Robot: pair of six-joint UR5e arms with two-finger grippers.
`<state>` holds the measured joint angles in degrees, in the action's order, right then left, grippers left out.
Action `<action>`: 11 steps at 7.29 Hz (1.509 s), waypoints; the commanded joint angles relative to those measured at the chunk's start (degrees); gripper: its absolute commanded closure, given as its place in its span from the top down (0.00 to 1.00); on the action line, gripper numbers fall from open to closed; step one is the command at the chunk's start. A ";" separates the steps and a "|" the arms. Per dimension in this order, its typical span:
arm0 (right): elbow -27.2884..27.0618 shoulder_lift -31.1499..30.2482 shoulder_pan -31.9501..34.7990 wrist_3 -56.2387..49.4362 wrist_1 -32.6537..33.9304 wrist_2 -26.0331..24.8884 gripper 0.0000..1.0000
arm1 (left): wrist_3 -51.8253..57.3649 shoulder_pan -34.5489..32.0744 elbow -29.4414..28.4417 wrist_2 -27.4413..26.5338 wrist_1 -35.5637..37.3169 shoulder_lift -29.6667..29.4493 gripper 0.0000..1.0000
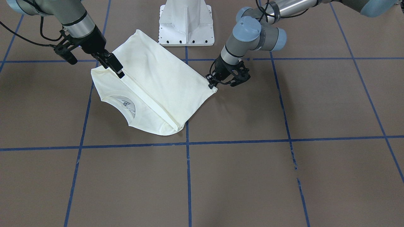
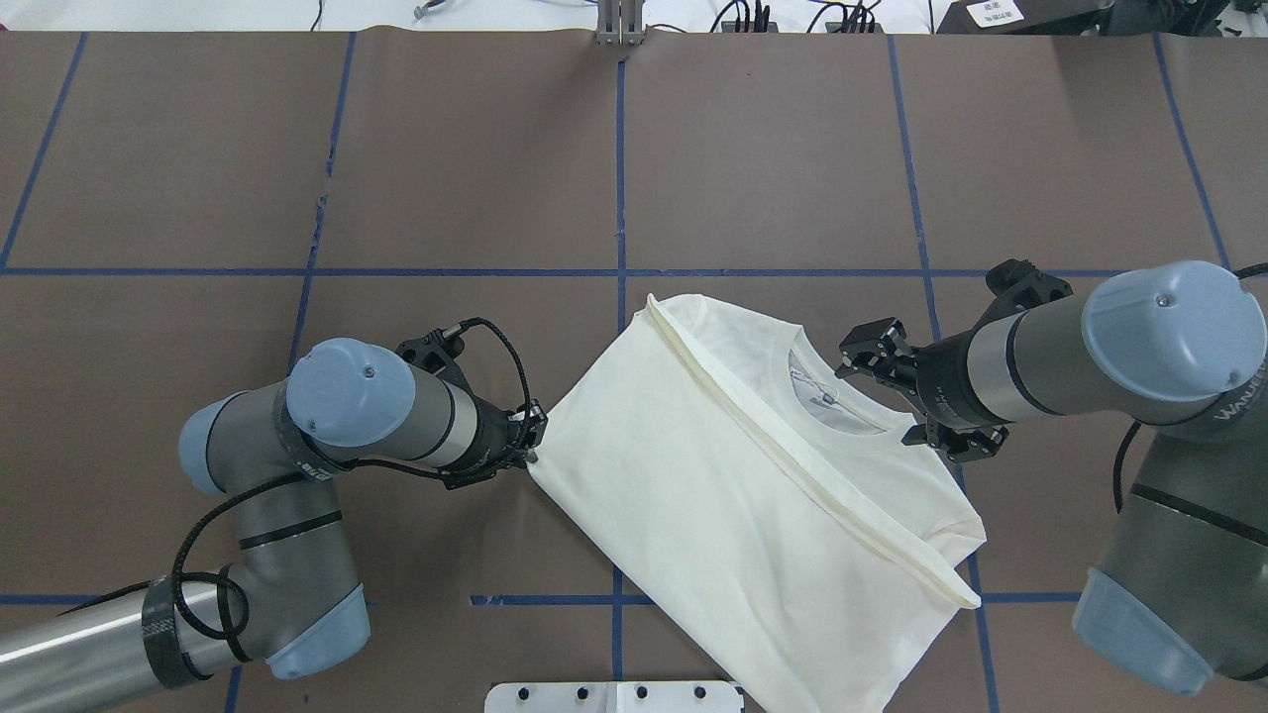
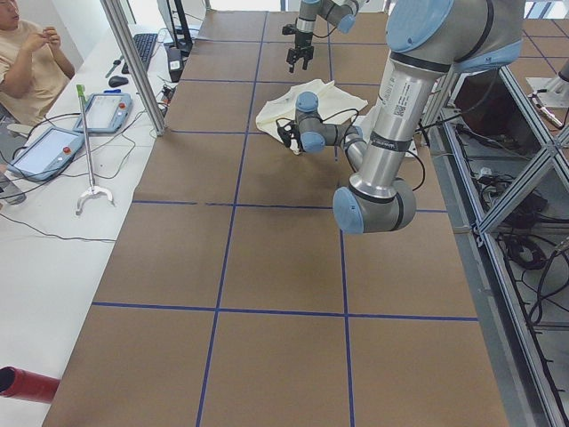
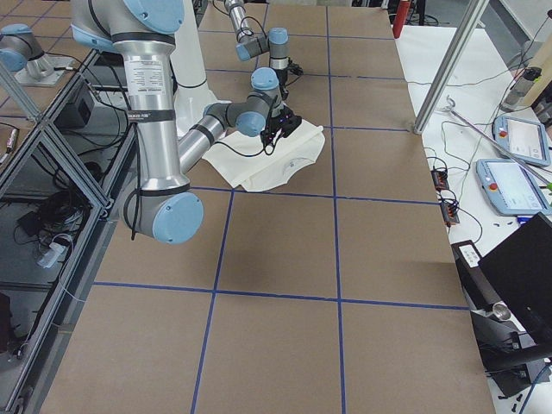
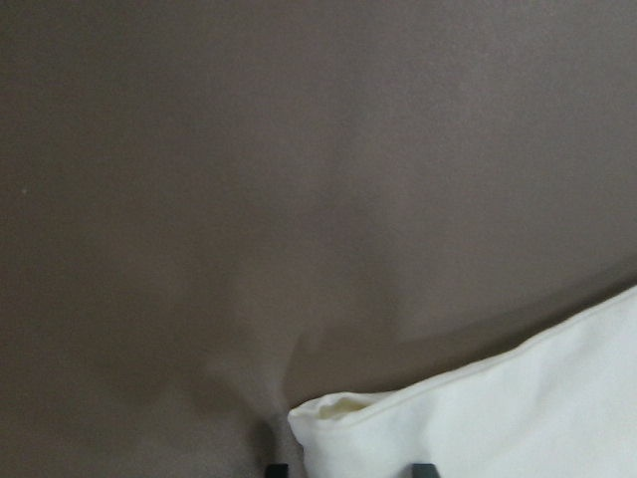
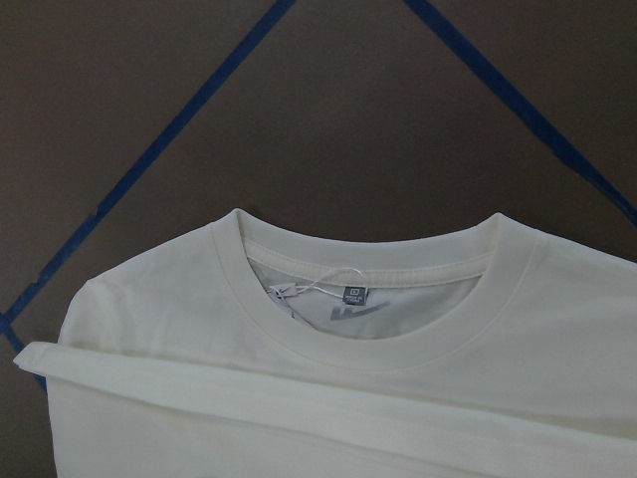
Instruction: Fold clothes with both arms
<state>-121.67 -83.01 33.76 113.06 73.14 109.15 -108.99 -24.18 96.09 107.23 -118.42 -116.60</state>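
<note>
Near collar, right fingers spread; left fingers low, parted astride shirt corner.

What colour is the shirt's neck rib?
Cream-white neck rib, matching the T-shirt body; it shows best in the right wrist view.

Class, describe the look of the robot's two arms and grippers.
Both the left arm and the right arm are silver-grey tubes with light-blue joint caps and black cables. The right arm carries dark lettering. The left gripper and right gripper are black and two-fingered.
</note>
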 commanded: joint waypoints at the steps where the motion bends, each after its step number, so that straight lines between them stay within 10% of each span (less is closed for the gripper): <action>1: 0.20 0.13 -0.01 -0.04 -0.01 0.01 1.00 | 0.35 -0.86 0.58 -0.09 1.86 0.06 0.00; 4: 0.99 1.87 -0.28 -0.04 0.08 -0.16 1.00 | 14.06 -9.37 3.42 -4.73 13.40 -2.66 0.00; 8: 2.57 4.87 -0.54 0.49 0.08 0.01 1.00 | 13.89 -19.58 -32.72 -4.83 -4.14 -26.17 0.00; 10: 3.88 7.76 -1.59 0.49 0.42 -0.25 1.00 | 14.16 -19.59 -28.45 -4.22 -5.06 -23.79 0.64; 11: 6.85 10.73 -3.51 -0.03 0.95 -2.08 1.00 | 13.98 -19.59 -15.97 -2.13 -4.19 -16.89 0.65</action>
<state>-117.42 -75.24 31.97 113.45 73.58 108.53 -94.91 -43.68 69.94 103.40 -122.88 -139.15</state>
